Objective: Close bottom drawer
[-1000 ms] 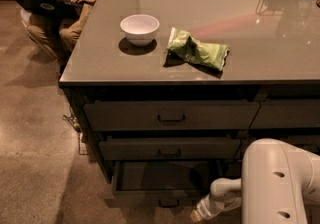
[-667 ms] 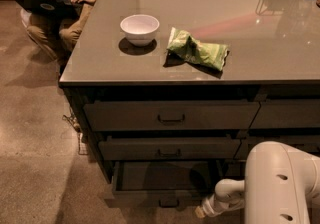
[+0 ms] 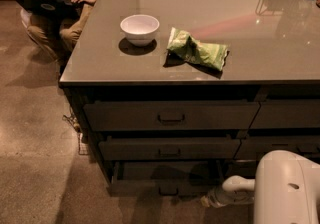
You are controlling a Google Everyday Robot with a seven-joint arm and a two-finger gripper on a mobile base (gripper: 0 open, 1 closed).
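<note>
Wide, dark grey-brown bottom drawer (image 3: 150, 187), lowest of the left-hand stack, lower centre of frame: stands part open, its flat front proud of the two fronts above, dark box interior exposed. Pale two-finger gripper (image 3: 210, 200): low in the lower right of the frame, just beside the drawer's right end, near the floor. Whether it is apart or together cannot be told. White arm housing (image 3: 287, 190) fills the lower right corner.

Step in hand, as judged: pushing the front home. Recommended: bear flat on the front, nearer the small dark pull handle (image 3: 167, 190) than the corner, so the box runs straight and does not rack, and push squarely until flush.

Grey countertop (image 3: 100, 63) carries a white round bowl (image 3: 139, 28) and a crumpled green packet (image 3: 197, 50); neither is concerned
</note>
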